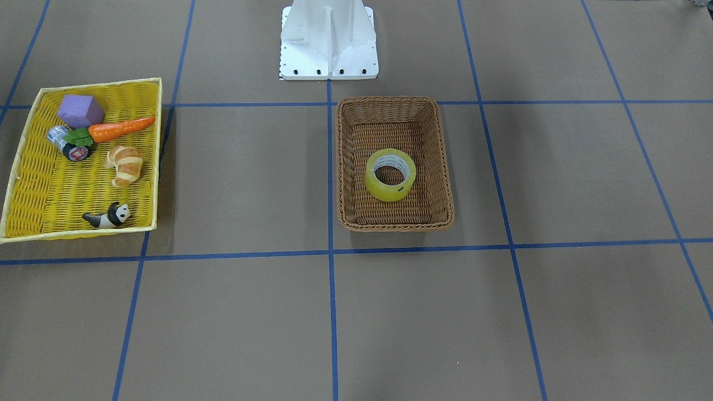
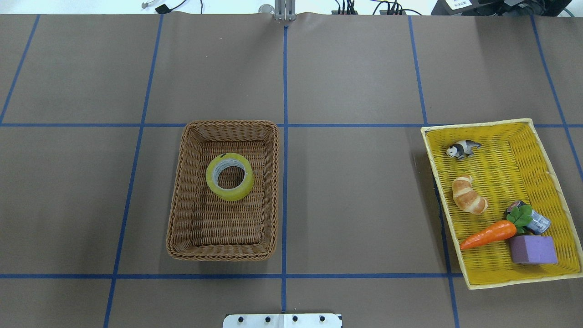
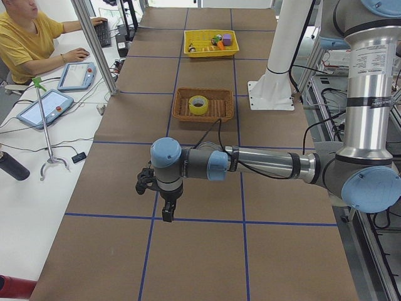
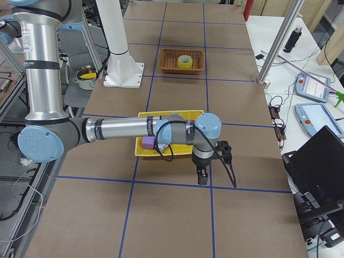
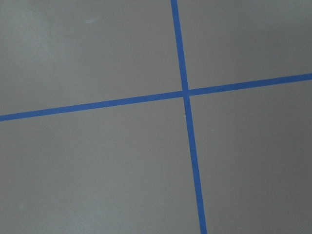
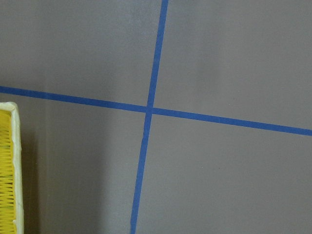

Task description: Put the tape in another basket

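Yellow tape [image 2: 230, 195] in wicker basket [image 2: 179, 200]; left gripper [image 3: 167, 212], right gripper [image 4: 202, 177] in side views only (state unclear).

Yellow tape [image 2: 230, 176], brown wicker basket [image 2: 182, 196]

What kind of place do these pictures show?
Probably a robotics lab: a large robot arm over a table marked with blue grid lines, and an operator seated beside teach pendants.

The tape [image 2: 230, 195] lies in the basket [image 2: 178, 200], toward its far end; the tray [image 2: 476, 130] sits well apart to the basket's right.
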Controlling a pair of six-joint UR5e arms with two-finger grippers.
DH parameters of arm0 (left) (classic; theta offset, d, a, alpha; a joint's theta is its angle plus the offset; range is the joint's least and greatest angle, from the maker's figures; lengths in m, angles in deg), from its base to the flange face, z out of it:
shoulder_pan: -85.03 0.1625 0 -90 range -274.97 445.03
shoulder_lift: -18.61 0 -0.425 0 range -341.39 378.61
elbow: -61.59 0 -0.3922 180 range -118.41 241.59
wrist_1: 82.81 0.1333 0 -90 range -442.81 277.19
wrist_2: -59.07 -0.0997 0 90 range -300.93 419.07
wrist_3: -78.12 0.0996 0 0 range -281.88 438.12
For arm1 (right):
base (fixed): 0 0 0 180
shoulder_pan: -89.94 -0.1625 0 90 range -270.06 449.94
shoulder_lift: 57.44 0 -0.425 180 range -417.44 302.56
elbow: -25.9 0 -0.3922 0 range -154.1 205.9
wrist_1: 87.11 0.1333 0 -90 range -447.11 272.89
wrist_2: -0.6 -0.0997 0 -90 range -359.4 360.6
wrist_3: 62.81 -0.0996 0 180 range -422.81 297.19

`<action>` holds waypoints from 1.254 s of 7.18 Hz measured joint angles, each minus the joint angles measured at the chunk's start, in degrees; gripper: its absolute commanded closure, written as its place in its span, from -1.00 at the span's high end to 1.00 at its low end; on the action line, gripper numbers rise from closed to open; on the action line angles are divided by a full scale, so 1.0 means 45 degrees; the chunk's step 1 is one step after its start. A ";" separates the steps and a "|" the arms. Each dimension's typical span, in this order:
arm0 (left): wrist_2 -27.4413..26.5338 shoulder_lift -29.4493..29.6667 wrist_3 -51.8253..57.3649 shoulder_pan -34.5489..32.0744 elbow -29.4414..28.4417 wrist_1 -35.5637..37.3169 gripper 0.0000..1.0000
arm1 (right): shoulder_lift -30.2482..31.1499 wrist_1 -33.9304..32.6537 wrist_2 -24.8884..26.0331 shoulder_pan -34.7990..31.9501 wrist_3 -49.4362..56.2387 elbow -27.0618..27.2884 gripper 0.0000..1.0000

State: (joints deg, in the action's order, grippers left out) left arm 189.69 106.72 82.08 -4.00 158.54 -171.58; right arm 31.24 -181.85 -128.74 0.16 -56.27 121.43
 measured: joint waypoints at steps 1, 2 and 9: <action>0.0004 -0.0006 0.0000 0.0000 0.0008 0.0001 0.97 | 0.0011 0.0000 0.0011 -0.0006 0.0003 0.0075 1.00; 0.0000 -0.0007 0.0000 0.0000 0.0021 0.0001 0.97 | 0.0027 -0.0004 0.0004 -0.0007 -0.0003 0.0103 1.00; -0.0003 -0.0017 -0.0013 -0.0011 0.0465 0.0014 0.97 | 0.0058 -0.0037 -0.0119 0.0002 -0.0028 0.0119 1.00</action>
State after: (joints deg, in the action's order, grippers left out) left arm 189.68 106.64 82.02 -4.05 160.63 -171.52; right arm 31.50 -182.02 -129.27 0.17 -56.39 121.97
